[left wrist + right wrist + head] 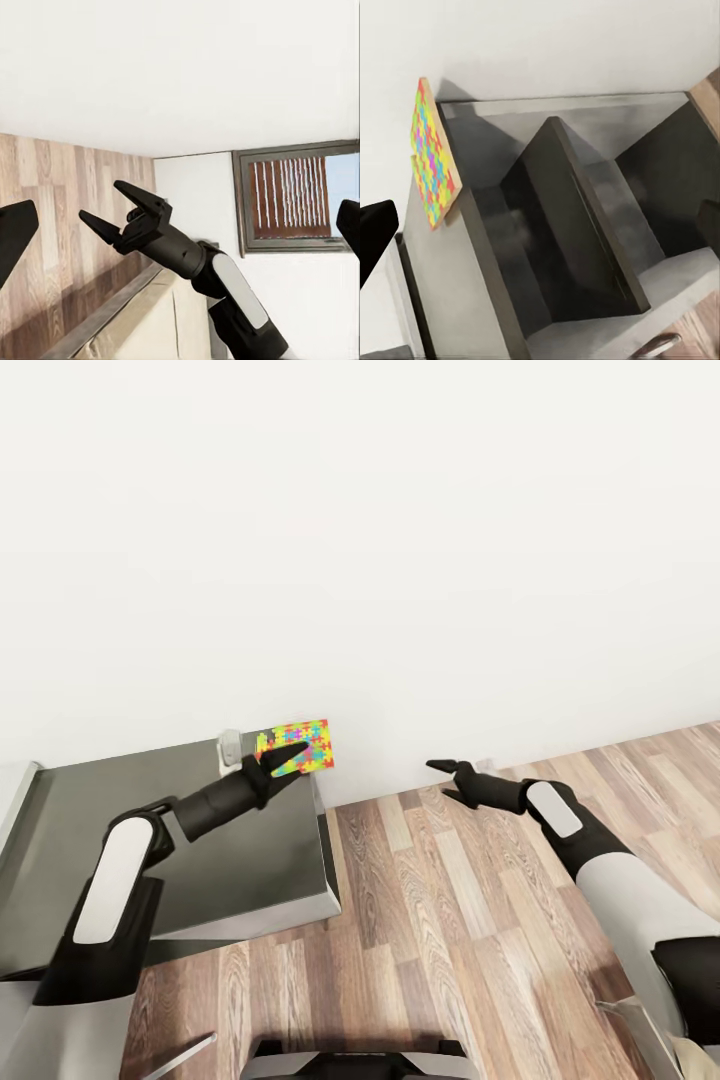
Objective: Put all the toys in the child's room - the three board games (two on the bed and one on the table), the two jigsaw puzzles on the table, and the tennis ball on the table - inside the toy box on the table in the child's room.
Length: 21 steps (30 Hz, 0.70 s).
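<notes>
The head camera looks down from above over both arms toward the white wall (400, 540). The left wrist camera faces the right tool (124, 210); the right wrist camera faces the counter (472, 300), shared with the head view.

The dark grey bench (240, 860) stands against the white wall, on the wood-plank floor (470, 920). At its far corner a jigsaw puzzle (300, 748) lies flat, face up. A small pale grey thing (230, 750), too blurry to name, sits just beside it.
</notes>
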Motion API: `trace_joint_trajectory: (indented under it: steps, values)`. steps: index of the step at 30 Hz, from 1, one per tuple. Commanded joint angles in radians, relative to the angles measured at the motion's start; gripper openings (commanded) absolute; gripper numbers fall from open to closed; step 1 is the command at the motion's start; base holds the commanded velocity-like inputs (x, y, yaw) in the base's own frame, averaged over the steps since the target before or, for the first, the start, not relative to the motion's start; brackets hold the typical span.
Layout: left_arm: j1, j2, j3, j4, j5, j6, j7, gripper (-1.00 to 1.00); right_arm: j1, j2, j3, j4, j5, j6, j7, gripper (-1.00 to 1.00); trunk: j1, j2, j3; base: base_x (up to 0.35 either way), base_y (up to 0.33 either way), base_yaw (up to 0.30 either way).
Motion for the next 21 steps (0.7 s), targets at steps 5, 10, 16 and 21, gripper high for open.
trace_joint_trajectory:
  steps: [5, 10, 16, 21]
  values:
    - [-0.002, -0.006, 0.007, 0.000, 0.031, 0.015, 0.018, 1.00, -0.016, 0.003, 0.021, 0.013, 0.013, -0.002, 0.031, 1.00, 0.001, -0.002, -0.002, 0.000, 0.000, 0.000]
    - [-0.008, -0.011, 0.005, -0.001, 0.043, 0.018, 0.036, 1.00, -0.023, 0.005, 0.026, 0.018, 0.016, -0.004, 0.043, 1.00, 0.001, -0.002, -0.007, 0.000, 0.000, 0.000]
    - [-0.017, -0.016, 0.002, -0.002, 0.053, 0.020, 0.047, 1.00, -0.031, 0.008, 0.029, 0.021, 0.017, -0.005, 0.048, 1.00, 0.001, -0.002, -0.014, 0.000, 0.000, 0.000]
    - [-0.023, -0.022, -0.007, -0.002, 0.060, 0.021, 0.054, 1.00, -0.054, 0.008, 0.031, 0.024, 0.017, -0.006, 0.051, 1.00, 0.001, -0.002, -0.022, 0.000, 0.000, 0.000]
